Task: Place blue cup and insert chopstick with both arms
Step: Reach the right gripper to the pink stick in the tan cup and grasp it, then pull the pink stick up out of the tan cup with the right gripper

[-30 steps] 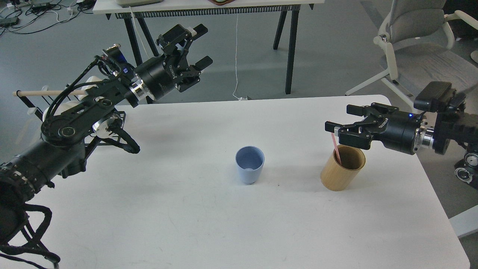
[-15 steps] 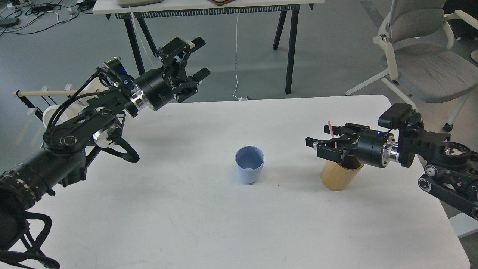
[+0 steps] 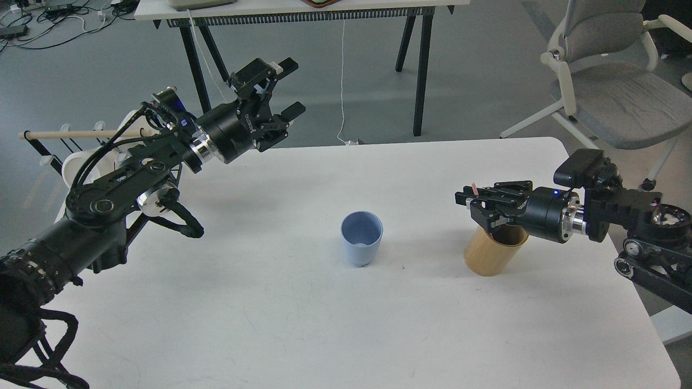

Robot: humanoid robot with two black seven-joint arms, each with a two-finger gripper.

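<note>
The blue cup (image 3: 361, 239) stands upright and empty in the middle of the white table (image 3: 281, 324). To its right stands a tan bamboo holder (image 3: 489, 254). My right gripper (image 3: 477, 203) sits right over the holder's mouth with its fingers drawn together around the pink chopstick (image 3: 474, 188). Only the stick's top end shows above the fingers; the rest is hidden by the gripper and holder. My left gripper (image 3: 292, 87) is open and empty, raised above the table's far left edge, well away from the cup.
A rack with a pale wooden dowel (image 3: 70, 133) and white mugs (image 3: 75, 165) stands off the table's left edge behind my left arm. A grey office chair (image 3: 611, 81) is at the back right. A second table's black legs (image 3: 419, 65) stand behind.
My right gripper came down and leftward onto the holder's mouth and its fingers closed around the pink stick. My left arm barely shifted and stayed open.
</note>
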